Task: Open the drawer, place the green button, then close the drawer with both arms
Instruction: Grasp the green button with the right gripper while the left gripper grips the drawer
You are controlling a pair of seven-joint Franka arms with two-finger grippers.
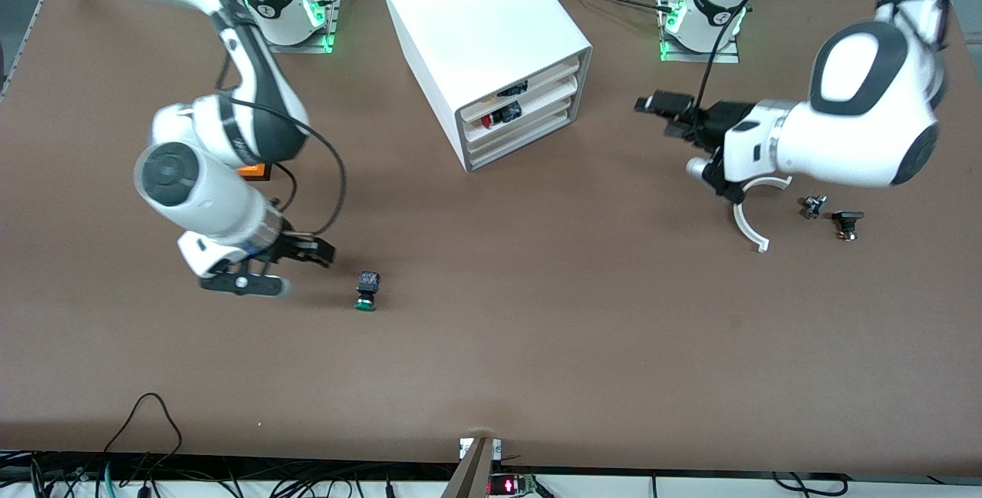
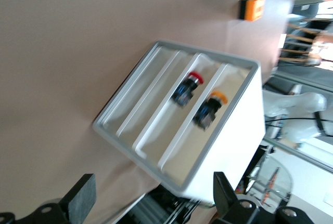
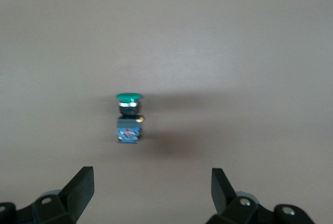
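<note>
Lower centre-left of the front view: the button (image 1: 367, 291) on its side on the worktop (image 1: 537, 314), green cap toward the camera. Just beside it, toward the right arm's end: the right gripper (image 1: 288, 268), fingers (image 3: 80, 187) spread wide and empty. Farther up, centre: the cabinet (image 1: 476, 30), the drawer (image 1: 522, 143) lowest and shut (red and orange-capped buttons in the two above). Right-centre: the left gripper (image 1: 666, 116), fingers (image 2: 83, 198) apart, holding nothing, facing the cabinet front.

Front high; wrists near cabinet (image 2: 208, 130), button (image 3: 128, 117).
</note>
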